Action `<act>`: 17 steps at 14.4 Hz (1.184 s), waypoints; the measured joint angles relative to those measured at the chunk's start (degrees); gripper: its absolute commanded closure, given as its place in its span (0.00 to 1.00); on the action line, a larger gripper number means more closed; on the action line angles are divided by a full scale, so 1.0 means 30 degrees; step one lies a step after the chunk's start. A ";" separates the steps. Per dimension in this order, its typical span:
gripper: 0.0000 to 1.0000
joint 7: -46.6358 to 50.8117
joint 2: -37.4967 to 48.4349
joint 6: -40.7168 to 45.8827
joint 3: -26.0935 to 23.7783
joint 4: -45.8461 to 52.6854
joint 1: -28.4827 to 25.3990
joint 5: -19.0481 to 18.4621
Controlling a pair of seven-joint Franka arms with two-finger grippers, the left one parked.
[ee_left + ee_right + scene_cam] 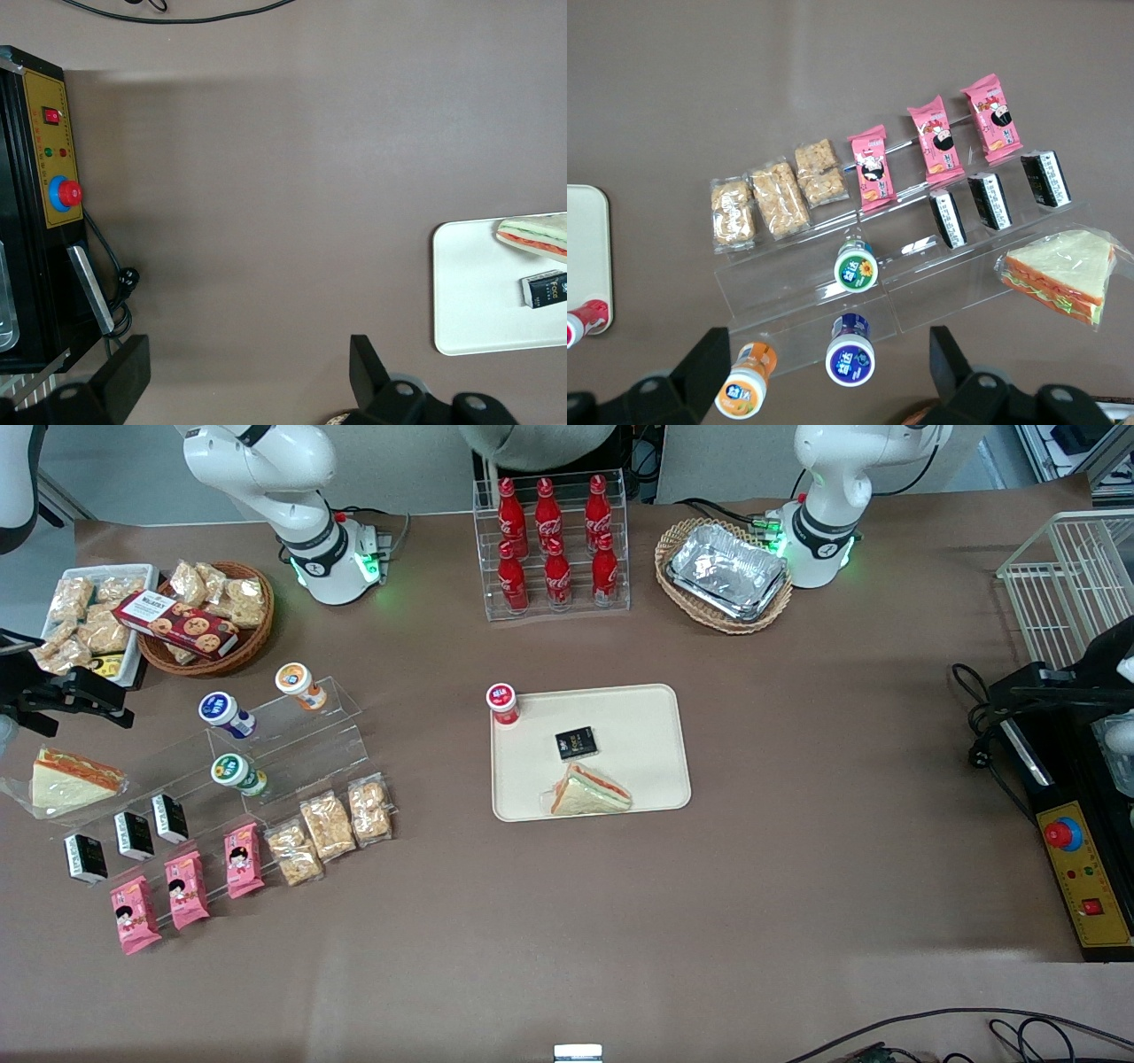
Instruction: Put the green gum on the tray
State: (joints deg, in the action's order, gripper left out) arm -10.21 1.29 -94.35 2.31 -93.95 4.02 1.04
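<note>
Right now I have the gripper (819,359) hanging wide open and holding nothing above the clear acrylic stand (833,297), its 2 fingers (709,363) spread to either side of the bottles. Only the right wrist view shows that spread; from the front I see just the dark gripper (66,695) at the working arm's end of the table, above the wrapped sandwich (75,779).

The green gum (237,772) stands on the stand's middle step, nearer the front camera than the blue-lidded bottle (223,713) and the orange-lidded bottle (297,684). In the front view the tray (651,731) lies at 3 o'clock from it, well apart, carrying a red-lidded bottle (503,701), a black packet (575,743) and a second sandwich (589,793).

At 6 o'clock from the gum sit 3 pink snack packs (186,887) and 3 cracker bags (332,825), with 3 small black cartons (128,837) beside them. The wrist view shows the gum's lid (856,268) uncovered.
</note>
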 measured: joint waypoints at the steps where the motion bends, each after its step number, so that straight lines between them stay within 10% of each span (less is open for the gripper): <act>1: 0.00 -0.0011 0.0007 -0.0003 -0.0022 0.0002 -0.0011 0.0000; 17: 0.00 -0.2960 0.0826 0.0311 0.1140 -0.1484 0.0651 0.0003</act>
State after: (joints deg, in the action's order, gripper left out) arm -19.09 3.76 -93.42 5.73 -98.40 5.97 1.05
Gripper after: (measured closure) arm 0.000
